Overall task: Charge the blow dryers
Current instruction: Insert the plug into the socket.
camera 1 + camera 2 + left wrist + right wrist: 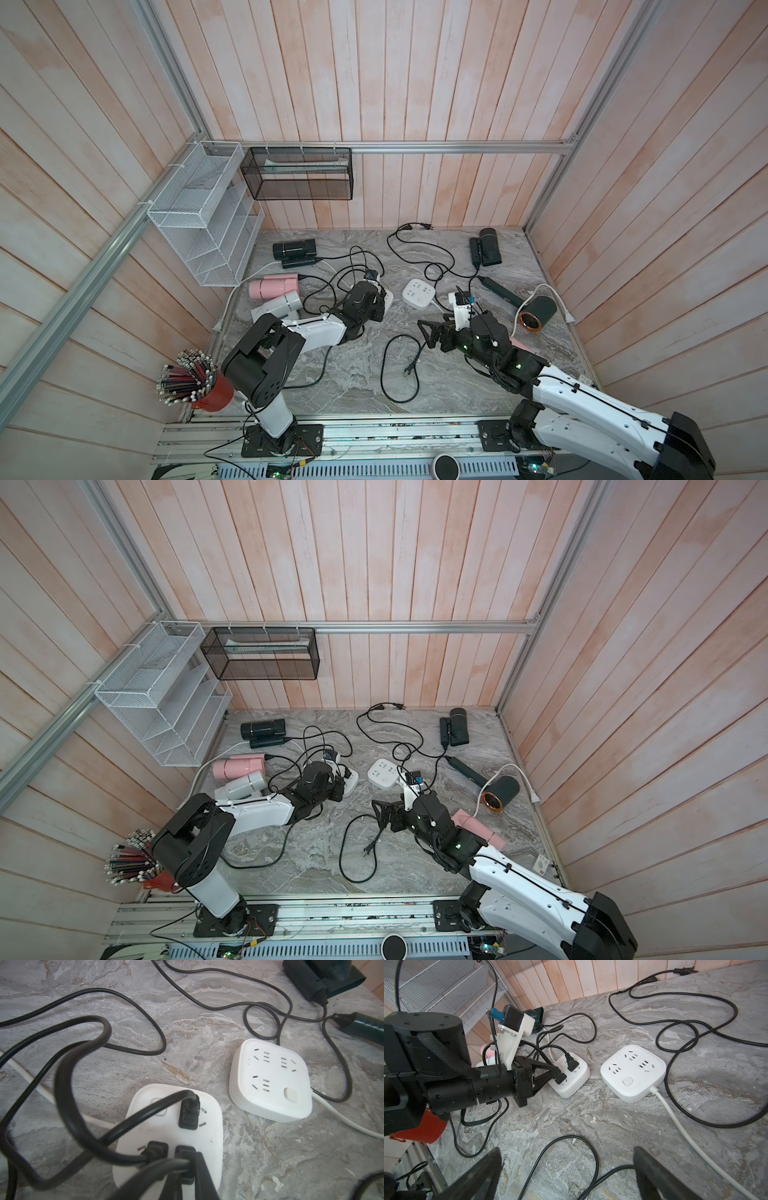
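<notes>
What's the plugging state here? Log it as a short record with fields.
left gripper: shut on a plug at the left power strip
right gripper: open, empty, above a loose cord
left power strip: three black plugs on it
right power strip: no plugs in it
loose plugs: one in front, two by the back wall

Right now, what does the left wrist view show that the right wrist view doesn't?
Only left wrist: the third plug on the loaded power strip, beside the one seemingly clamped by the left gripper, and the back-right dark green dryer.
Only right wrist: the left gripper from outside, the right gripper open over a loose cord, loose plugs by the back wall, and the white wire rack.
Both: the loaded strip with two seated plugs, the empty power strip and the marble table.
</notes>
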